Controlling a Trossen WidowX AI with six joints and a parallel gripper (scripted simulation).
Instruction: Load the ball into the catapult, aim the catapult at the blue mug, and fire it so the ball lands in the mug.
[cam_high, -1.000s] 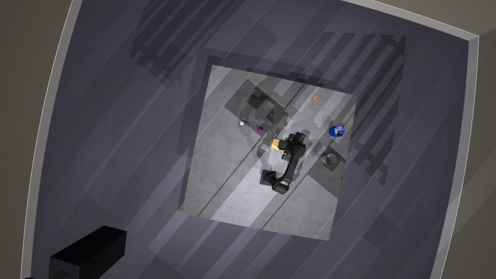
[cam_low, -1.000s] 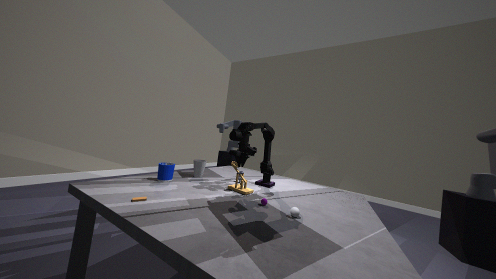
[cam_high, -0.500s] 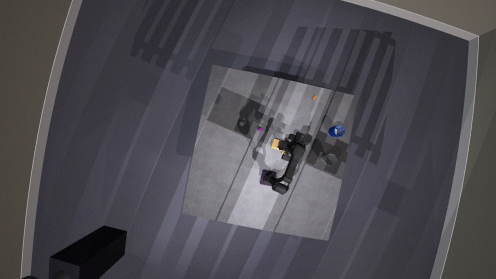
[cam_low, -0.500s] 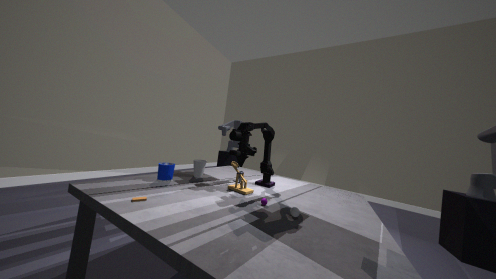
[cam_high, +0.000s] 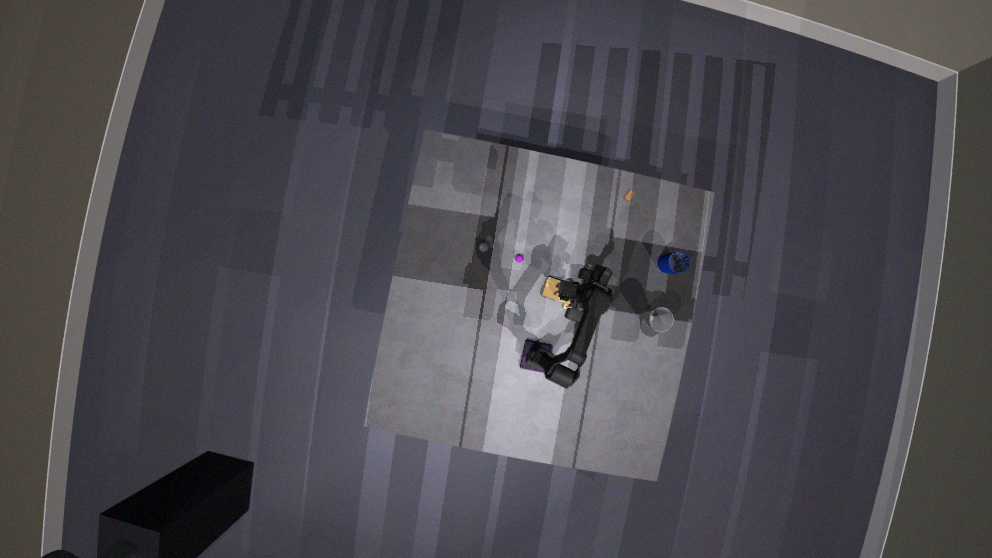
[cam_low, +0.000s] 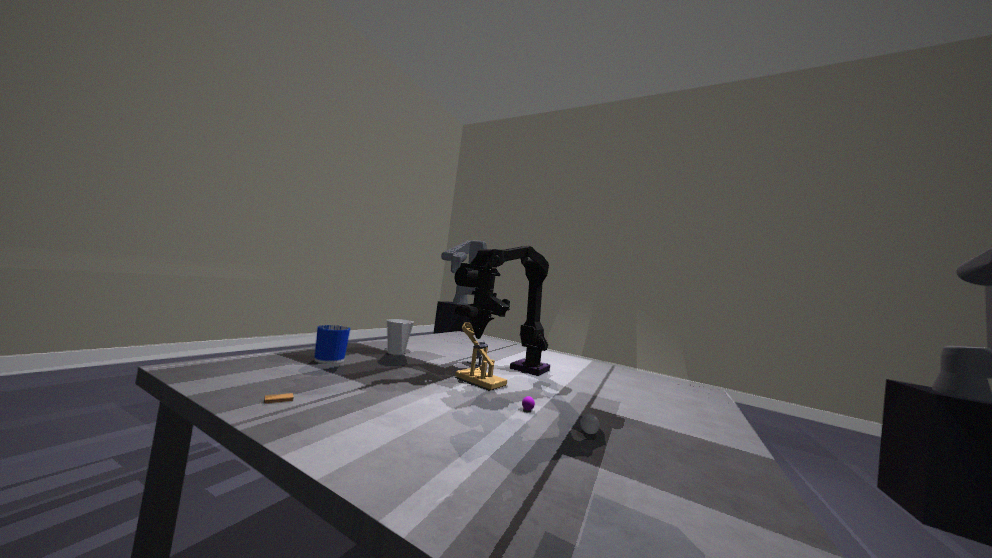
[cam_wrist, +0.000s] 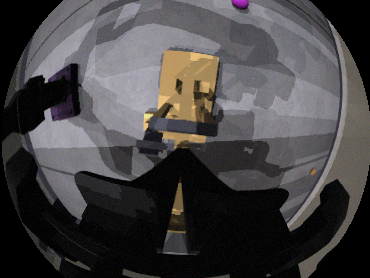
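Observation:
The yellow catapult (cam_high: 551, 288) (cam_low: 480, 378) (cam_wrist: 189, 65) stands on the table with its throwing arm raised. My gripper (cam_low: 480, 334) (cam_wrist: 183, 152) is shut with its fingertips together and nothing seen between them. It points down over the catapult, close to the raised arm; contact cannot be told. In the wrist view my fingers hide most of the catapult's cup. A purple ball (cam_high: 518, 258) (cam_low: 527, 403) (cam_wrist: 240, 3) and a white ball (cam_high: 484, 246) (cam_low: 588, 424) lie on the table beyond the catapult's base. The blue mug (cam_high: 670, 263) (cam_low: 332, 344) stands upright.
A white cup (cam_high: 661, 319) (cam_low: 398, 337) stands near the blue mug. A small orange block (cam_high: 629, 195) (cam_low: 278, 398) (cam_wrist: 313, 171) lies near a table edge. The arm's purple base plate (cam_high: 526, 355) (cam_low: 519, 365) is beside the catapult.

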